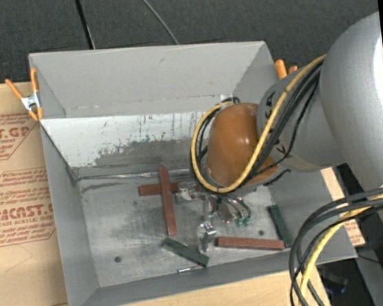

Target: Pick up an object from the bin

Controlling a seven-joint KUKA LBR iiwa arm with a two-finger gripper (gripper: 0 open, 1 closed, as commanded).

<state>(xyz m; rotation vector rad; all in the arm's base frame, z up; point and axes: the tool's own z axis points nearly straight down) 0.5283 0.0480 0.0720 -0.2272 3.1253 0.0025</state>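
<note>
My gripper (209, 227) hangs below the orange wrist cover, low over the bin floor at the front right of centre. Just beneath its tip lie a long brown stick (250, 243), flat along the front wall, and a dark green stick (186, 252) angled to its left. A small green piece (243, 221) sits right beside the gripper's metal parts. Nothing can be seen held.
Two more brown sticks form a cross (167, 199) to the left of the gripper. Another dark green stick (277, 221) leans by the right wall. The arm and its cables cover the bin's right side.
</note>
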